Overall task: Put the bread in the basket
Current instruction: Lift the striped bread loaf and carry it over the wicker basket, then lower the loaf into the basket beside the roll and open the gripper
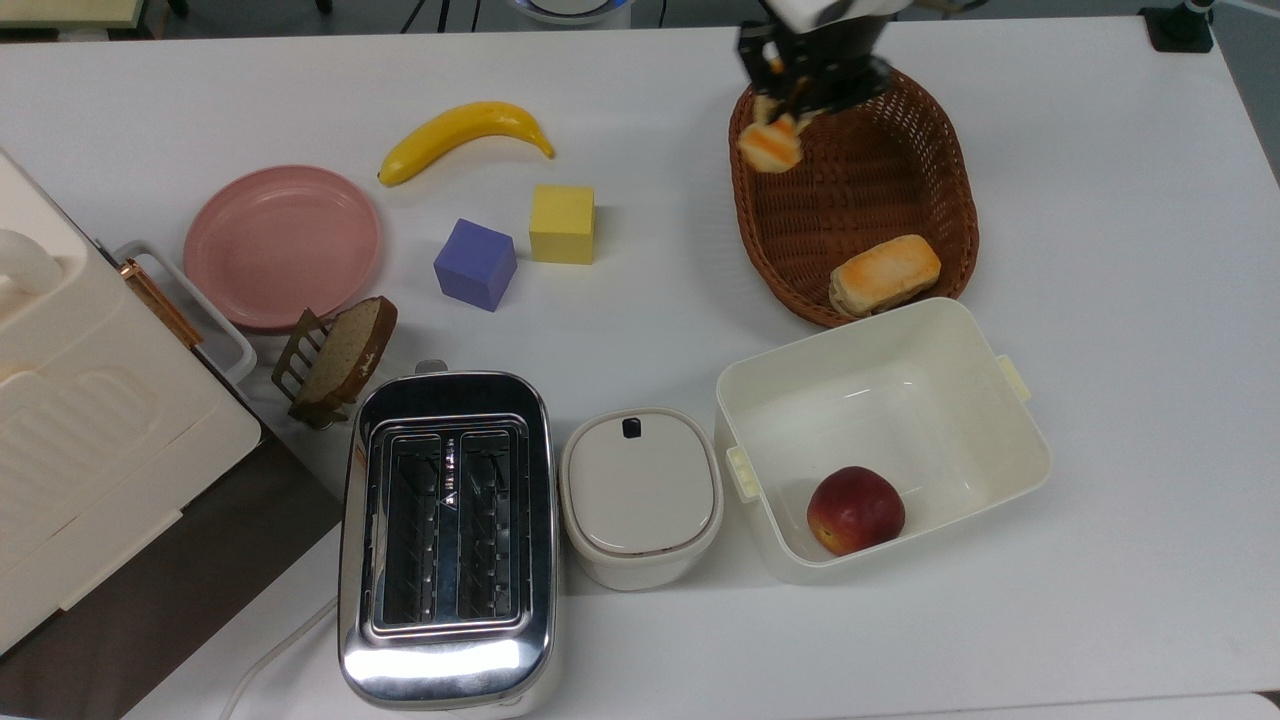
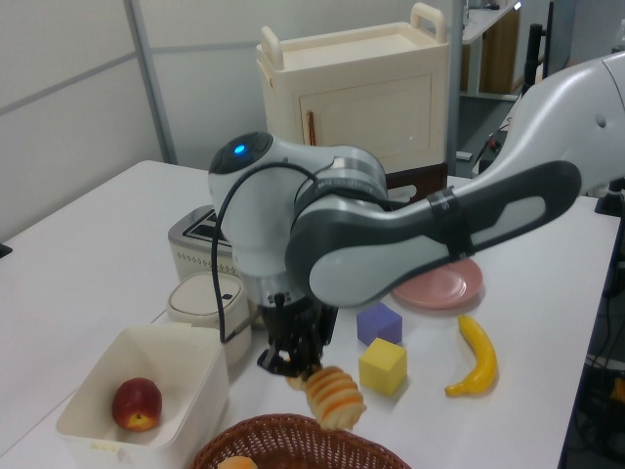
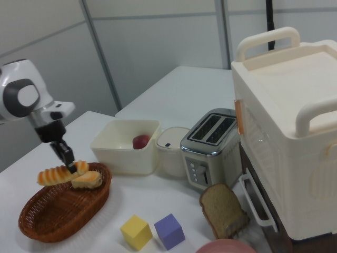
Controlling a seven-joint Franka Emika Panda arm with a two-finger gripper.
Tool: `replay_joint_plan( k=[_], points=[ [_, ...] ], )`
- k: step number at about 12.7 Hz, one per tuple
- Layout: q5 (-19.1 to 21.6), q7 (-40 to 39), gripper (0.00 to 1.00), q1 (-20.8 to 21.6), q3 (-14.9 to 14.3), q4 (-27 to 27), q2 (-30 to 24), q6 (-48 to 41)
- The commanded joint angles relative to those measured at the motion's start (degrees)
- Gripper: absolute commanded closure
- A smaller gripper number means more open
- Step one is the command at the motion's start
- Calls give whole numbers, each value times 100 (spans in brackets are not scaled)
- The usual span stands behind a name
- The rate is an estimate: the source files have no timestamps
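- End effector (image 3: pixel 68 158) clamped on the bread (image 3: pixel 59 174), carried in the air.
- Bread (image 1: pixel 770 145) hanging over the basket (image 1: pixel 930 130) rim, at the top view's left edge of it; in the right view, level and just above the wicker (image 3: pixel 37 232).
- Best shifted further over the open middle before release, away from the rim.
- Bun (image 1: pixel 885 273) already lying at the basket's near end, so aim for the bare stretch.
- Lower close to the weave, then open, so no rolling out onto the counter (image 1: pixel 1100 200).
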Motion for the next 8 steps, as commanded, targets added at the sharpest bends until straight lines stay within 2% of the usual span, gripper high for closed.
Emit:
replay_joint_plan(
  k=[1,3,6,7,8],
  points=[
    [46,-136,91,437,12,-86,44,-93],
    [46,-136,91,718,4,-148,149,-102],
    [37,-135,90,895,4,-183,219,-163],
    [28,-136,84,895,4,-183,237,-172],
    [11,-127,34,895,4,-183,255,-224]
  ],
)
